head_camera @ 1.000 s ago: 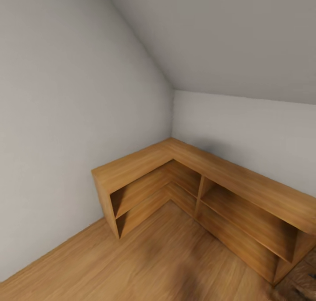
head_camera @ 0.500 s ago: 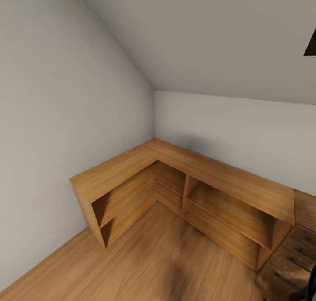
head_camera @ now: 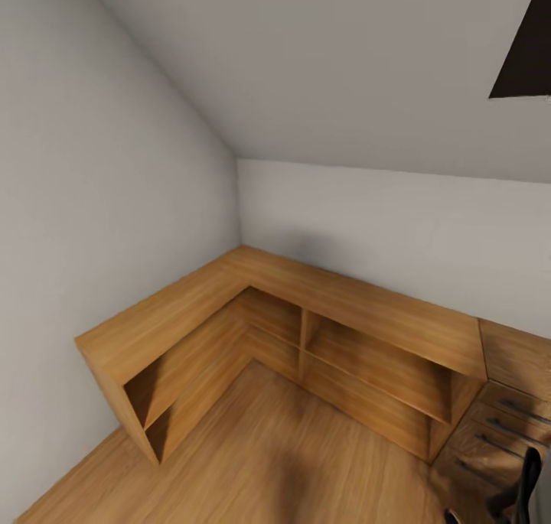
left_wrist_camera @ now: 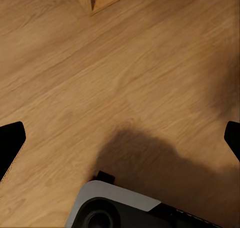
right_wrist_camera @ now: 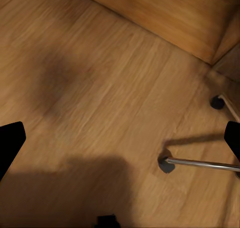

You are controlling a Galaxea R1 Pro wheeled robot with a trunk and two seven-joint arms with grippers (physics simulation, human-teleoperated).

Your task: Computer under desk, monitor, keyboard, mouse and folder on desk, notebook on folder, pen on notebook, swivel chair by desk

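No monitor, keyboard, mouse, folder, notebook, pen or computer is in view. Of the swivel chair, a thin metal base leg (right_wrist_camera: 202, 163) with a dark castor (right_wrist_camera: 163, 164) lies on the wooden floor in the right wrist view, and another castor (right_wrist_camera: 217, 102) sits further off. My right gripper (right_wrist_camera: 120, 140) is open above the floor with nothing between its black fingertips (right_wrist_camera: 10, 140). The left gripper (left_wrist_camera: 120, 140) is open too, over bare floor, with my grey base (left_wrist_camera: 117, 208) below it.
Light wooden L-shaped low cabinets (head_camera: 321, 294) fill the room corner under a sloped ceiling. A darker wooden drawer unit (head_camera: 505, 417) adjoins them at the right. A black shape (head_camera: 524, 482) stands at the lower right, a dark triangle (head_camera: 528, 50) at the upper right.
The head camera has turned to the right: the cabinets slid left in the picture, and the drawer unit, black shape and dark triangle came further into view.
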